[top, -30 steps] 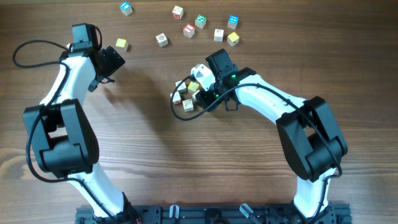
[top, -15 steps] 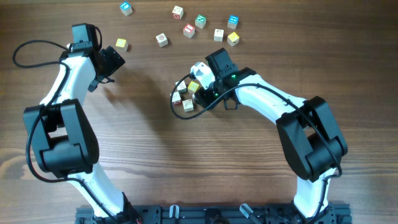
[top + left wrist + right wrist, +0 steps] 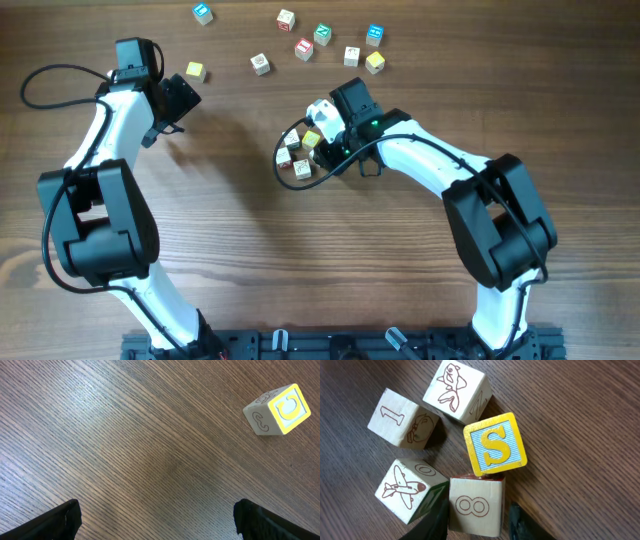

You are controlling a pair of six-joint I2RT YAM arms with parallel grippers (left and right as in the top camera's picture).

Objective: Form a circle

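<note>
The circle (image 3: 300, 152) is a tight ring of small wooden cubes at mid table. In the right wrist view it is a "1" cube (image 3: 402, 419), a fish cube (image 3: 455, 389), a yellow-framed "S" cube (image 3: 495, 445), a plane cube (image 3: 407, 489) and an "8" cube (image 3: 475, 506). My right gripper (image 3: 479, 524) has its black fingers (image 3: 438, 522) hugging both sides of the "8" cube. My left gripper (image 3: 157, 520) hangs wide open over bare wood at the far left, holding nothing. A yellow "C" cube (image 3: 277, 410) lies beyond it.
Several loose cubes lie scattered along the far edge, among them a blue one (image 3: 203, 13), a green one (image 3: 322, 33) and a yellow one (image 3: 374, 63). The yellow "C" cube (image 3: 195, 71) sits just past my left gripper (image 3: 183, 100). A black cable (image 3: 45, 85) loops at far left.
My right gripper's fingers have drawn in around the "8" cube, and the ring's cubes have stayed in place. The left arm has not moved.
</note>
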